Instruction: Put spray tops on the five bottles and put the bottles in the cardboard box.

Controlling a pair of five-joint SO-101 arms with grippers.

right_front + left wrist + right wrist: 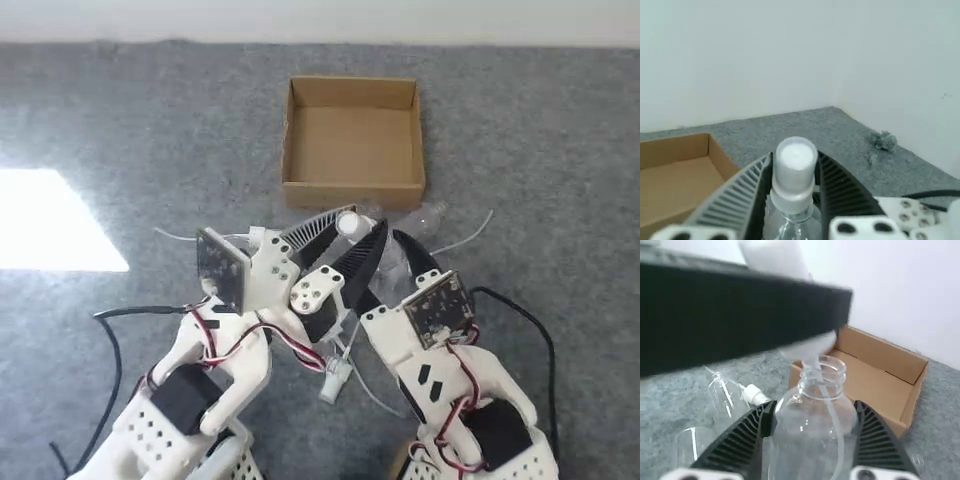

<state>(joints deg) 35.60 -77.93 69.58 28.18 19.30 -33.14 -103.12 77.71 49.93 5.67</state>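
My left gripper (350, 226) is shut on a white spray top (796, 160), held just in front of the cardboard box (352, 192). Under it my right gripper (812, 412) is shut on a clear bottle (810, 440) that stands upright. The top's collar sits just above the bottle's open neck, and its thin tube hangs down inside the bottle. The left gripper's black finger (740, 315) crosses the right wrist view above the bottle. In the high view my right gripper (400, 262) is right beside the left one.
The open box (880, 352) holds nothing. Another clear bottle (430, 213) lies by the box's near right corner. More bottles (722, 392) lie on the grey carpet, and loose spray tops (335, 380) with thin tubes lie between the arms.
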